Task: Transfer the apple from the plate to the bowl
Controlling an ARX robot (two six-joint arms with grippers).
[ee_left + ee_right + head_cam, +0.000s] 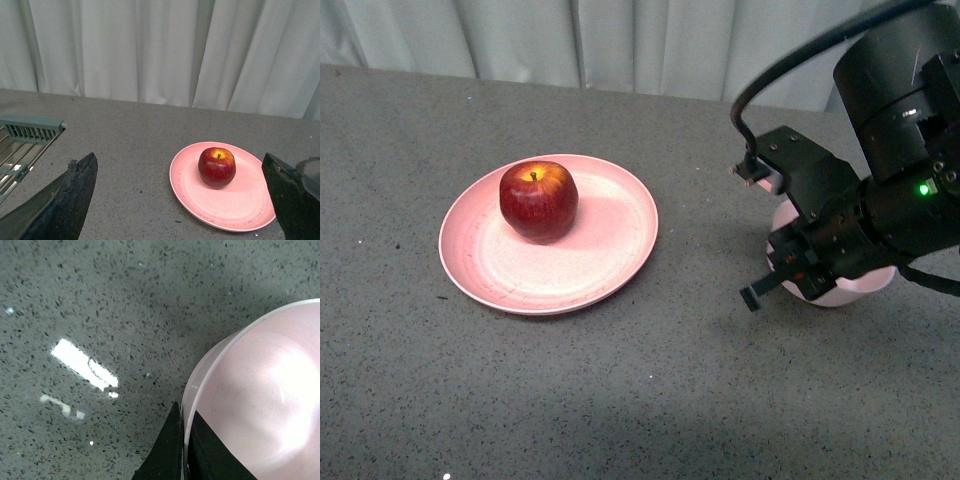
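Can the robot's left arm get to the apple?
Probably yes. The left gripper is open and faces the apple, which sits uncovered on the plate, with only bare countertop between them.

We count one apple (538, 201), one plate (610, 262) and one bowl (250, 405), all on one grey speckled table (620, 400). We also count one slatted rack (30, 131), seen only in the left wrist view, and one black robot arm (895, 130) in the front view.
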